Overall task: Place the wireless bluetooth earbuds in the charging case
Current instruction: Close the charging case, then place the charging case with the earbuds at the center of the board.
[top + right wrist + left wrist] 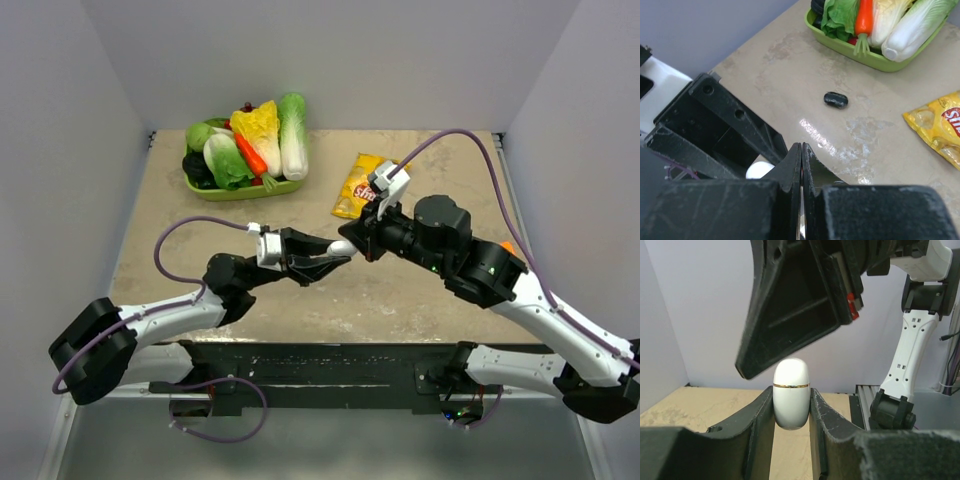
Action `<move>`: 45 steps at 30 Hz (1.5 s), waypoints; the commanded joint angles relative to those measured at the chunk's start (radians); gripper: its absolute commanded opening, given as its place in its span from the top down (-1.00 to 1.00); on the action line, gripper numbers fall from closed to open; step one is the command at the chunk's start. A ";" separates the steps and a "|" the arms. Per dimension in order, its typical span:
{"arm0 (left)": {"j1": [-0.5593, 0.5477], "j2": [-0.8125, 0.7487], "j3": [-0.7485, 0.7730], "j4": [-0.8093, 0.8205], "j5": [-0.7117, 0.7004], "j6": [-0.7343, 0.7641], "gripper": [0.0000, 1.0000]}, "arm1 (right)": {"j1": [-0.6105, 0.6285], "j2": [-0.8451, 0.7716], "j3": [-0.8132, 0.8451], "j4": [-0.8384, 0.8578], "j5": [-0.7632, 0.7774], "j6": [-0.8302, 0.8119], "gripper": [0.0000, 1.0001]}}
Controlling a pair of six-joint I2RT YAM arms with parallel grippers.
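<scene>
**Left gripper [338, 252] clamping the white case [791, 392]; right gripper [801, 150] closed, empty, just above it.**
Only the right wrist view shows 1 small black capsule-shaped object, lying on the table [770, 60] near the green tray [850, 50] of vegetables [900, 25].

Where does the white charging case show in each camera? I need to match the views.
Top external: white charging case near centre, at the tip of the left pincer.
Left wrist: centre frame, upright between that pincer's fingers.
Right wrist: only a white sliver, lower left of centre.
Shared landmark: the left pincer gripping it.
</scene>
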 commanded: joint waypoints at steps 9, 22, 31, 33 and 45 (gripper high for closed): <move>0.018 -0.001 0.081 0.458 -0.051 0.055 1.00 | 0.003 -0.102 -0.029 0.006 0.144 0.056 0.81; 0.101 -0.234 0.111 0.258 -0.266 0.026 1.00 | 0.004 -0.152 -0.321 0.223 0.387 0.160 0.67; 0.138 -0.248 0.176 0.076 -0.233 0.097 1.00 | 0.004 -0.197 -0.422 0.242 0.342 0.182 0.60; 0.138 -0.239 0.075 0.116 -0.255 0.072 1.00 | 0.003 -0.211 -0.454 0.241 0.345 0.191 0.56; 0.138 0.184 -0.160 0.632 -0.256 0.023 1.00 | 0.004 -0.246 -0.548 0.238 0.364 0.188 0.30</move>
